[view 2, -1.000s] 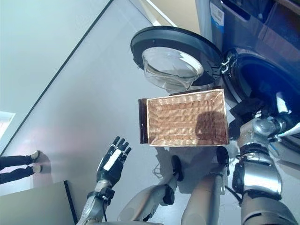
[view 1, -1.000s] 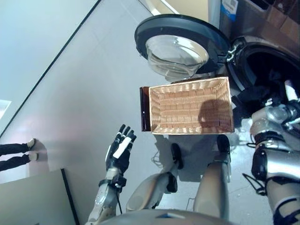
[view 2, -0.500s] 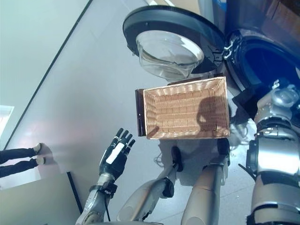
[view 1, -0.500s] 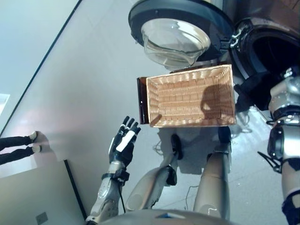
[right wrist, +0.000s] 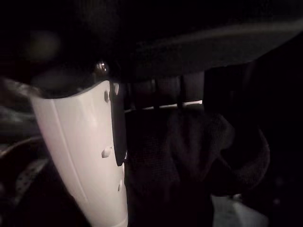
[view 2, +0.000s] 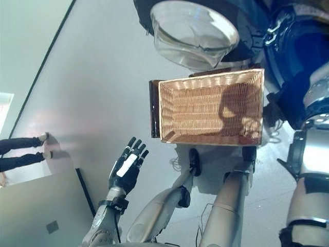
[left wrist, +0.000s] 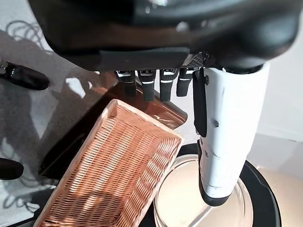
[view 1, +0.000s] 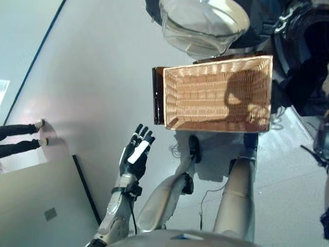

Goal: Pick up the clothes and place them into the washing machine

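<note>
The wicker basket (view 1: 165, 98) stands empty on a dark stool in front of me. Behind it the washing machine's round door (view 1: 203, 23) hangs open beside the dark drum mouth (view 1: 308, 36). A black garment (view 1: 298, 95) drapes out of the drum's lower edge. My right arm (view 2: 314, 100) reaches into the drum, so the eye views hide its hand. In the right wrist view my right hand (right wrist: 80, 156) has its fingers closed on dark cloth (right wrist: 189, 156). My left hand (view 1: 134, 154) hovers open and holds nothing, low on the left.
A person's legs and shoes (view 1: 23, 138) show at the left edge. A grey panel (view 1: 41, 211) lies at the lower left. A dark line (view 1: 36, 56) runs across the grey floor.
The whole picture has shifted, so the camera moved. My right arm has gone deeper into the drum and mostly left the left eye view. The left hand stays open but has moved down a little.
</note>
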Available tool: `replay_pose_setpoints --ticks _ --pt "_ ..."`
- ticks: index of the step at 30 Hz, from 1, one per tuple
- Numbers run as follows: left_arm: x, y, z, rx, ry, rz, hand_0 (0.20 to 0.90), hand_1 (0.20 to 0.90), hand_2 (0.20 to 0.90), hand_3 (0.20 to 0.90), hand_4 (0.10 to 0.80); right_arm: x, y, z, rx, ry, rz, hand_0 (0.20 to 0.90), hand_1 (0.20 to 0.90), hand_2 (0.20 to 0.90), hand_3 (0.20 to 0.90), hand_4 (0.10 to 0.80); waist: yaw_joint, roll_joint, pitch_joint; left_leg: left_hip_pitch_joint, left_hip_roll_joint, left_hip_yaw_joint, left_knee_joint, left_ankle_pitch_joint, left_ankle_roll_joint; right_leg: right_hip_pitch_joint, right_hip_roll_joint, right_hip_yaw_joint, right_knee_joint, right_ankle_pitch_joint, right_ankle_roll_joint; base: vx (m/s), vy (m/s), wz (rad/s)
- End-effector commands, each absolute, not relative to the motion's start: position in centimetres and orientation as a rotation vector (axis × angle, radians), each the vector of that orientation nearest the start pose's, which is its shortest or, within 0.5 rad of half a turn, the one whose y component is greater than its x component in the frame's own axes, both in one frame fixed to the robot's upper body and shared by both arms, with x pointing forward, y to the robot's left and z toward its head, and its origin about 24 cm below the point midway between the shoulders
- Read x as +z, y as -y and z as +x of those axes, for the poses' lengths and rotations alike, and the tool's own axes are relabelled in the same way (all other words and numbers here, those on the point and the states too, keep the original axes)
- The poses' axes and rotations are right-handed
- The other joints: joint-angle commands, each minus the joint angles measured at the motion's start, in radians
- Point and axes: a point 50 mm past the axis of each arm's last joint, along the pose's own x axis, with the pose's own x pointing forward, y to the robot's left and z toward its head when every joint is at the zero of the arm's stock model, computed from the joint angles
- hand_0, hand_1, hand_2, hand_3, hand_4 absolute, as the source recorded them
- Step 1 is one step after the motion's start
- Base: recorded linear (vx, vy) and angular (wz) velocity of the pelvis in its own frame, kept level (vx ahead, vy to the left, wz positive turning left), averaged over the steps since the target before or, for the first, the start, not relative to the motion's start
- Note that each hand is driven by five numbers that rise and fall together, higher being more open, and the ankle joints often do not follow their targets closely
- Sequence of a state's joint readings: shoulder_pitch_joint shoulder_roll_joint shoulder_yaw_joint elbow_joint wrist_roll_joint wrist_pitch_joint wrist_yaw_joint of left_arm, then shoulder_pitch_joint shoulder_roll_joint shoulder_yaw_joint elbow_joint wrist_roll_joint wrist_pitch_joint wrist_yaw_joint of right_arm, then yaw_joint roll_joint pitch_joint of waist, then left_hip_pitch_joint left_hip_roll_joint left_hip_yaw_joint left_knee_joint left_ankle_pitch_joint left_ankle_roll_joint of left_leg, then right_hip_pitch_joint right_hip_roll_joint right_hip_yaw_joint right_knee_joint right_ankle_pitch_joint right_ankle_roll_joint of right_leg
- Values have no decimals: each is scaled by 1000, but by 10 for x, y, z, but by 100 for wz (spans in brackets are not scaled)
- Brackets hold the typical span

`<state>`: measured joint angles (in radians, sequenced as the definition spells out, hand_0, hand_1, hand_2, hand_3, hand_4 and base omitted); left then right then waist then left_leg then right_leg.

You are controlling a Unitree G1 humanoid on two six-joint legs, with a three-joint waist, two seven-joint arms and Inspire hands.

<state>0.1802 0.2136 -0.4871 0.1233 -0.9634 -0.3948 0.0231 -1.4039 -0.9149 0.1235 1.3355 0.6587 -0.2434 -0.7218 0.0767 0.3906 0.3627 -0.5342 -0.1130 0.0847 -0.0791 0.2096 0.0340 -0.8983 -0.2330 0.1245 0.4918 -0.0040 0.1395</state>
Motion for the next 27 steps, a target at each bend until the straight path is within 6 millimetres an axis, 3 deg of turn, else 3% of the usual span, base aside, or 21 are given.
replay_pose_setpoints --ticks 1,12,27 --pt "33 -124 213 -115 95 -800 900 900 900 900 800 447 392 254 -1249 1000 233 200 200 200 200 300 -23 104 157 -30 51 -17 -8 -24 -120 20 64 -30 -30 -90 -72 1 -26 11" --pt "38 -126 211 -110 115 -814 900 900 900 900 800 478 398 212 -1332 1160 236 200 200 200 200 300 -31 90 157 -75 58 -22 -8 -17 -134 -51 78 -15 39 -126 -84 -7 -34 4" --pt "40 -130 206 -98 130 -823 900 900 900 900 800 459 411 220 -1390 1034 171 200 200 200 200 300 -26 83 157 -147 67 -10 -8 -4 -138 -150 103 12 104 -148 -98 -17 -20 2"
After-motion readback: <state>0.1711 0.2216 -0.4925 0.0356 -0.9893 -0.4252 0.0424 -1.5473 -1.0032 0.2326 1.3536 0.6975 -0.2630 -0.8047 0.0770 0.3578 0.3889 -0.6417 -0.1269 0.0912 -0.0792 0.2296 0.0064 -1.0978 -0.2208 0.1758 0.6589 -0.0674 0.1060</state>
